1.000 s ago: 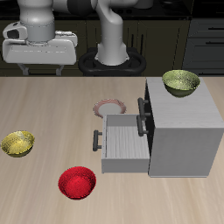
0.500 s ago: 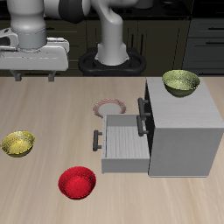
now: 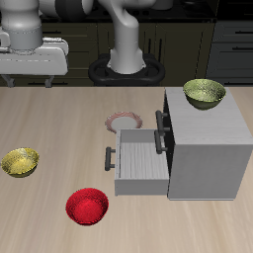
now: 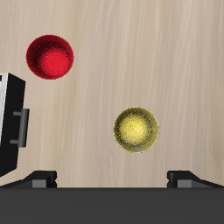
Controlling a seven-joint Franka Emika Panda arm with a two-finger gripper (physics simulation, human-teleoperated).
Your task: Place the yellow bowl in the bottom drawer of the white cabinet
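Note:
The yellow bowl point(image 3: 20, 162) is small, glossy and upright on the table, far from the white cabinet point(image 3: 210, 148); it also shows in the wrist view point(image 4: 136, 129). The bottom drawer point(image 3: 138, 160) is pulled out, with its bar handle point(image 3: 110, 158) facing the bowl's side; its edge shows in the wrist view point(image 4: 10, 122). My gripper point(image 3: 30, 81) hangs high above the table, farther back than the yellow bowl, open and empty. In the wrist view the gripper point(image 4: 112, 179) has its fingertips point(image 4: 39, 178) wide apart.
A red bowl point(image 3: 86, 207) sits near the table's front edge, between the yellow bowl and the drawer; it also shows in the wrist view point(image 4: 50, 57). A larger olive-yellow bowl point(image 3: 204, 93) rests on the cabinet top. A pale pinkish plate point(image 3: 124, 122) lies behind the drawer.
My gripper has moved sideways away from the cabinet, toward the yellow bowl's side of the table, staying high and open. The bowls and the drawer have not moved.

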